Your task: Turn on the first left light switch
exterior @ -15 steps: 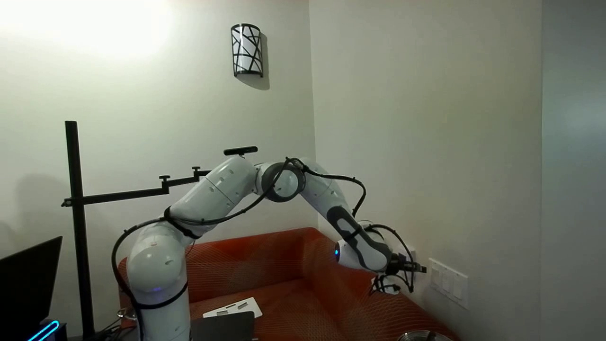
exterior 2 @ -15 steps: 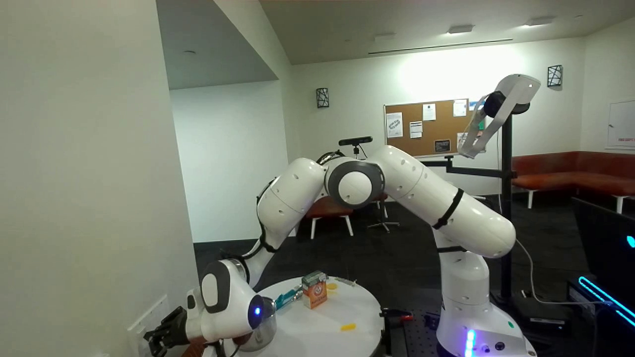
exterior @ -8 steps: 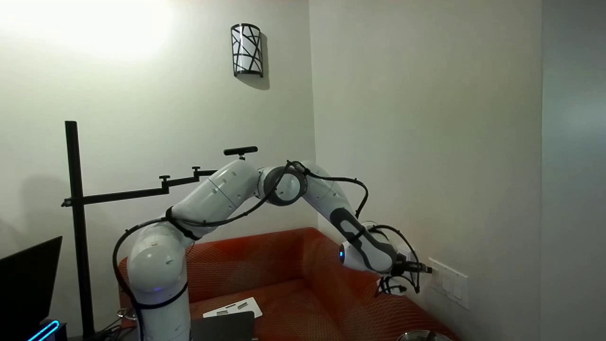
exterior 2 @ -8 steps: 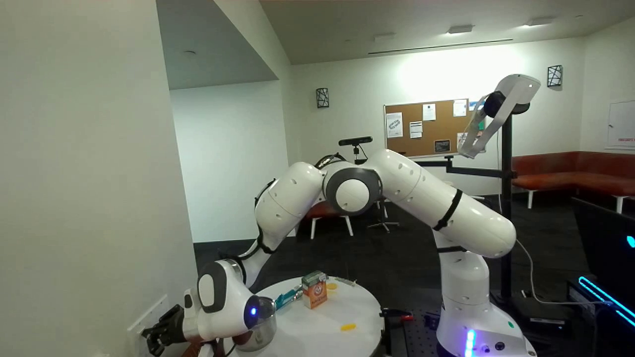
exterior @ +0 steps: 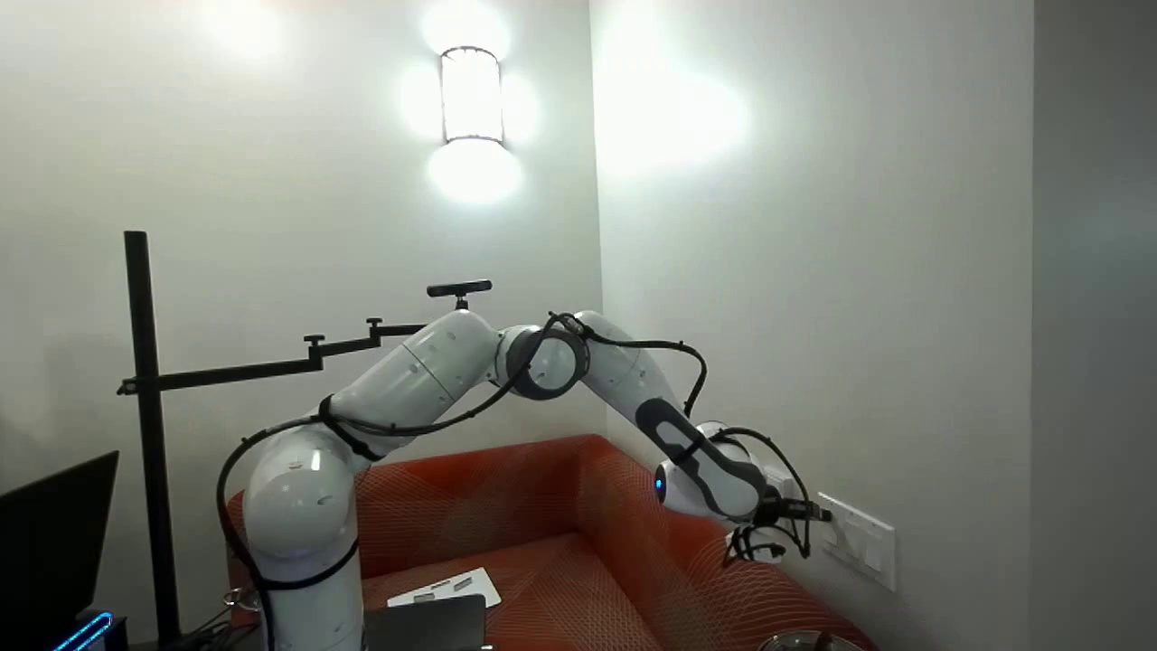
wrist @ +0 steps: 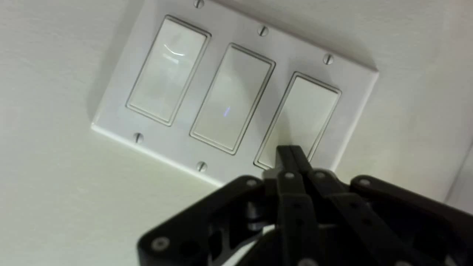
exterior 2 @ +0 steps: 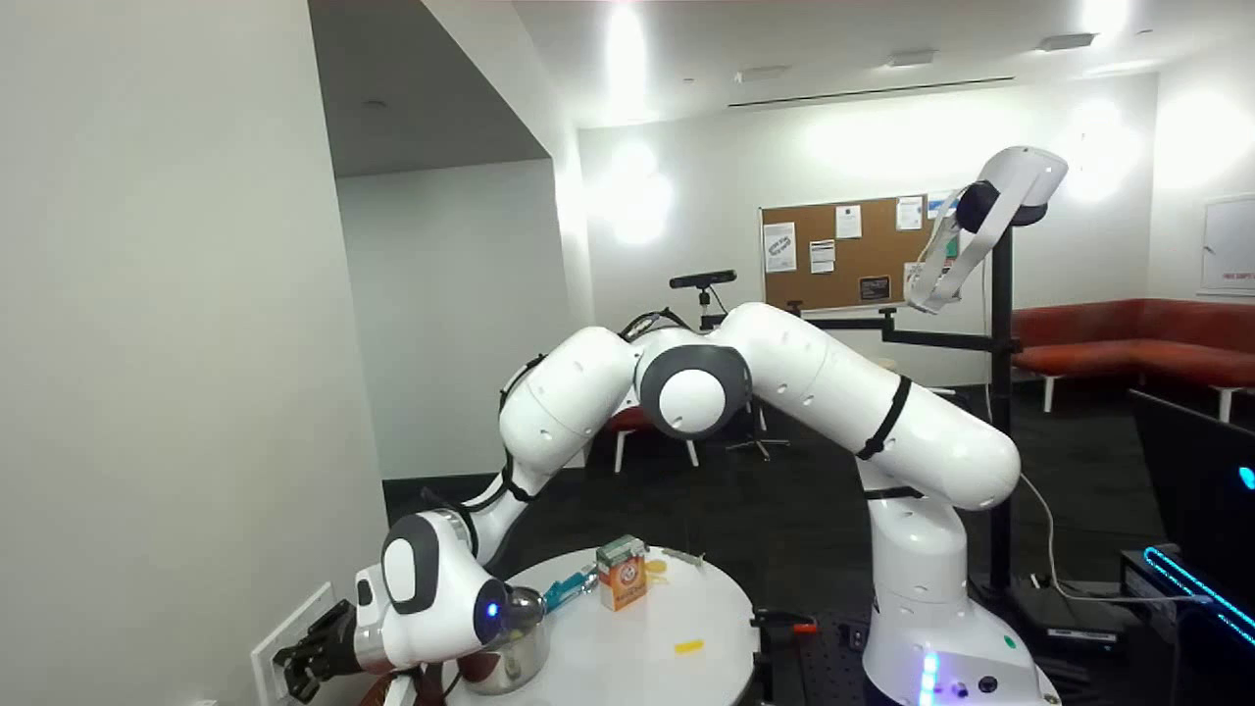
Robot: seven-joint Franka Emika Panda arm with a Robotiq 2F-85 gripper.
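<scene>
In the wrist view, looking onto a white wall plate point(wrist: 264, 111) with three rocker switches, slanted across the upper middle of the frame. Reaching up from the bottom, right of centre, with a black gripper point(wrist: 292, 152), with both fingers point(wrist: 283, 159) closed tip to tip and gripping nothing. Covering, with those tips, the lower end of the rightmost switch point(wrist: 302, 112); probably in contact, though hard to confirm.

In an exterior view, stretching the robot arm point(exterior: 551, 362) to meet the plate near its left end, at the right of the frame: by that, most likely at the task's first left switch. Lit, at the top centre of the same frame, by a glowing wall lamp point(exterior: 471, 95).

Judging by that lamp, at the end of the pressing step, with the switch apparently on. Next, calls for a straight retreat away from the plate, without sliding toward the switch's far end, for fear of flipping it off, and without brushing the middle switch point(wrist: 232, 99) just to the left.
</scene>
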